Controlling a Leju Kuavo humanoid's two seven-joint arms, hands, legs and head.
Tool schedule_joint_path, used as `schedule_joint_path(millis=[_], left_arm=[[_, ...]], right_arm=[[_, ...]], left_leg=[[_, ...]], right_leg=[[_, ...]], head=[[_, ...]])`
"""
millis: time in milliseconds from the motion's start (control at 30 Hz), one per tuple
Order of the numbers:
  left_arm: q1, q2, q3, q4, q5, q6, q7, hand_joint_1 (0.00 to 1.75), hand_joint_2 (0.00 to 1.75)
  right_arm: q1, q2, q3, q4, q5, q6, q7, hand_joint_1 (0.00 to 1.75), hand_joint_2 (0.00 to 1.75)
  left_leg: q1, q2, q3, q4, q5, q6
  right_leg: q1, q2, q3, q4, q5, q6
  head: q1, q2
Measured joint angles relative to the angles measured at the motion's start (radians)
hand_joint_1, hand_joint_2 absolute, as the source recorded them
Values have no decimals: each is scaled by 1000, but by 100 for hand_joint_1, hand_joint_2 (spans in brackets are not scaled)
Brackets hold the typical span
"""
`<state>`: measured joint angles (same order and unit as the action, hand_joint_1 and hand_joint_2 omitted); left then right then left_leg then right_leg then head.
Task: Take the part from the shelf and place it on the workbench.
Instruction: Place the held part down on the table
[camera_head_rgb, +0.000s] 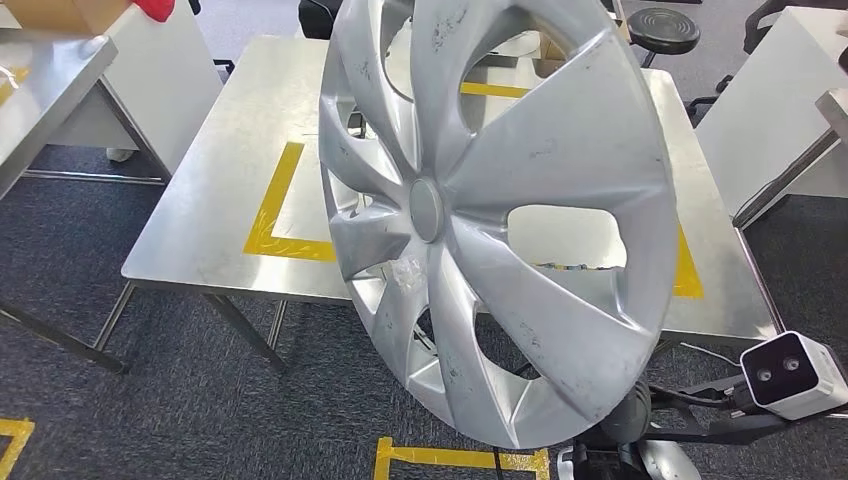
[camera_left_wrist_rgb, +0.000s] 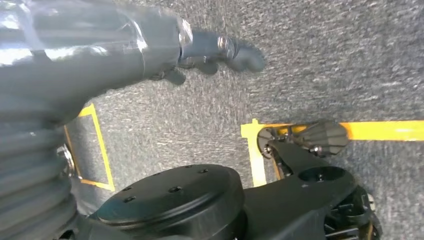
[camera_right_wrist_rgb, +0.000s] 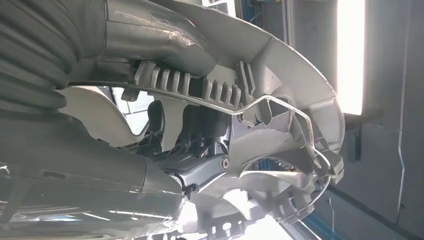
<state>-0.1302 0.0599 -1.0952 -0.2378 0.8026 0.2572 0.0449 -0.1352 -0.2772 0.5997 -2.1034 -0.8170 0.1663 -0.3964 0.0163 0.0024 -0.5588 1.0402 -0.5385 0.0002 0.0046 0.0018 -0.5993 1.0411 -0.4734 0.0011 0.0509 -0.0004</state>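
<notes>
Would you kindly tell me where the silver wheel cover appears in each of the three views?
Head view: the wheel cover stands on edge mid-picture, before the workbench.
Left wrist view: not in it.
Right wrist view: its ribbed back arcs across the middle, with the right hand gripping it.
Shared landmark: the cover's spoke openings.

Part (camera_head_rgb: 500, 215): we saw a silver wheel cover, scuffed with dark marks, its centre cap a duller grey.
Workbench (camera_head_rgb: 215, 190): we saw bare brushed steel, with a yellow tape rectangle (camera_head_rgb: 272, 215) marked on its top.
Floor (camera_head_rgb: 180, 400): we saw dark speckled grey carpet crossed by yellow tape lines.
Left hand (camera_left_wrist_rgb: 220, 52): we saw dark grey fingers under a glossy clear wrap.
Right hand (camera_right_wrist_rgb: 195, 135): we saw dark fingers against the part's pale grey ribbed back.
Stool (camera_head_rgb: 663, 28): we saw a black round seat.
</notes>
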Motion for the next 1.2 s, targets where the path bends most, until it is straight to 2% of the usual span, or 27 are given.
schedule_joint_path(millis=[67, 133, 167, 200, 267, 300, 333, 400, 433, 467, 633, 700, 767, 800, 833, 867, 933, 967, 1000, 1067, 1133, 1200], left_arm=[[-1, -1, 0, 0, -1, 0, 0, 0, 175], [-1, -2, 0, 0, -1, -1, 0, 0, 175], [-1, -1, 0, 0, -1, -1, 0, 0, 175], [-1, -1, 0, 0, -1, -1, 0, 0, 175], [0, 0, -1, 0, -1, -1, 0, 0, 175], [1, 0, -1, 0, -1, -1, -1, 0, 175], [1, 0, -2, 0, -1, -1, -1, 0, 175], [1, 1, -2, 0, -1, -1, -1, 0, 175], [2, 0, -2, 0, -1, -1, -1, 0, 175], [2, 0, -2, 0, -1, -1, -1, 0, 175], [2, 1, -1, 0, -2, -1, -1, 0, 175], [2, 1, -1, 0, -2, -1, -1, 0, 175], [2, 1, -1, 0, -2, -1, -1, 0, 175], [3, 2, -1, 0, -2, -1, -1, 0, 175], [3, 2, -2, 0, -2, -1, -1, 0, 175], [3, 2, -2, 0, -2, -1, -1, 0, 175], [2, 1, -1, 0, -2, -1, -1, 0, 175], [1, -1, -1, 0, -2, -1, -1, 0, 175], [1, -3, -1, 0, -2, -1, -1, 0, 175], [-1, -7, -1, 0, -2, -1, 0, 0, 175], [-1, -9, -1, 0, -2, -2, 0, 0, 175], [-2, -8, -1, 0, -2, -2, -1, 0, 175]], right_arm=[[-1, 0, 0, 0, 0, 0, 0, 175, 175], [-1, 0, 0, -1, 0, 0, 0, 175, 175], [-2, 1, 0, -1, 0, 0, 0, 175, 175], [-2, 2, 0, -1, 0, 0, 0, 175, 175], [-2, 5, 0, 0, 0, -1, 0, 175, 175], [-2, 5, 0, 1, 0, -2, 0, 175, 175], [-2, 6, 0, 2, 0, -2, 0, 175, 175], [-2, 6, 1, 5, 0, -2, 1, 175, 175], [-2, 6, 1, 6, 0, -2, 1, 175, 175], [-2, 6, 1, 6, 0, -2, 2, 175, 175], [-4, 5, 1, 6, 0, -3, 2, 175, 175], [-4, 5, 1, 6, 1, -3, 2, 175, 175], [-3, 5, 1, 7, 1, -3, 2, 175, 175], [-2, 5, 1, 8, 1, -3, 2, 175, 175], [-2, 5, 1, 8, 1, -3, 2, 175, 175], [-2, 5, 1, 9, 1, -3, 2, 175, 175], [-2, 5, 1, 9, 1, -3, 2, 175, 175], [-2, 4, 1, 8, 1, -3, 2, 175, 175], [-2, 4, 1, 8, 1, -3, 2, 175, 175], [-3, 4, 1, 8, 1, -3, 2, 175, 175], [-4, 5, 1, 7, 0, -3, 2, 175, 175], [-4, 5, 1, 7, 0, -3, 2, 175, 175]], left_leg=[[0, 1, 0, -4, -2, -11], [0, 1, 4, -2, -9, -19], [1, 0, -10, 26, -23, -23], [1, -2, -35, 70, -41, -25], [1, -5, -111, 189, -81, -31], [2, -4, -137, 220, -78, -32], [2, -4, -147, 221, -58, -34], [3, -1, -117, 135, 18, -34], [2, 2, -97, 90, 43, -33], [1, 4, -80, 54, 53, -28], [-1, 3, -68, 29, 36, 2], [2, 4, -60, 26, 31, 11], [1, 7, -53, 26, 24, 18], [0, 7, -48, 26, 20, 20], [-1, 7, -42, 26, 15, 20], [-3, 6, -35, 26, 11, 20], [-4, 4, -22, 24, 2, 19], [-4, 3, -19, 23, -1, 16], [-3, 2, -20, 22, -2, 12], [1, 2, -23, 17, 0, 0], [1, 2, -21, 15, -4, -10], [1, -2, -43, 65, -32, -18]], right_leg=[[0, -2, 8, -21, -9, -9], [-4, -4, 21, -40, -7, -12], [-6, -6, 31, -49, -7, -14], [-6, -7, 36, -52, -9, -17], [-4, -8, 47, -53, -16, -24], [-4, -8, 50, -52, -21, -24], [-4, -7, 55, -49, -27, -23], [-7, -5, 67, -39, -43, -15], [-6, -4, 69, -33, -52, -9], [-6, -3, 69, -25, -60, -2], [-6, -3, 64, -8, -82, 18], [-8, -3, 28, 67, -121, 28], [-10, -3, -42, 193, -163, 35], [-11, -3, -72, 237, -168, 35], [-11, -3, -86, 248, -152, 33], [-10, -2, -84, 224, -119, 28], [-6, -1, -46, 113, -37, 8], [-2, 0, -29, 65, -12, -3], [3, 0, -17, 32, -3, -14], [11, 0, -8, 5, -11, -28], [7, -3, 10, -26, -12, -30], [0, -7, 30, -53, -6, -28]], head=[[3, 0], [-1, 0], [-6, 0], [-13, 0], [-28, 0], [-33, 0], [-37, 0], [-47, 0], [-52, 0], [-57, 0], [-47, 0], [-38, 0], [-27, 0], [-22, 0], [-18, 0], [-13, 0], [-4, 0], [-4, 0], [-2, 0], [2, 0], [7, 0], [-1, 0]])
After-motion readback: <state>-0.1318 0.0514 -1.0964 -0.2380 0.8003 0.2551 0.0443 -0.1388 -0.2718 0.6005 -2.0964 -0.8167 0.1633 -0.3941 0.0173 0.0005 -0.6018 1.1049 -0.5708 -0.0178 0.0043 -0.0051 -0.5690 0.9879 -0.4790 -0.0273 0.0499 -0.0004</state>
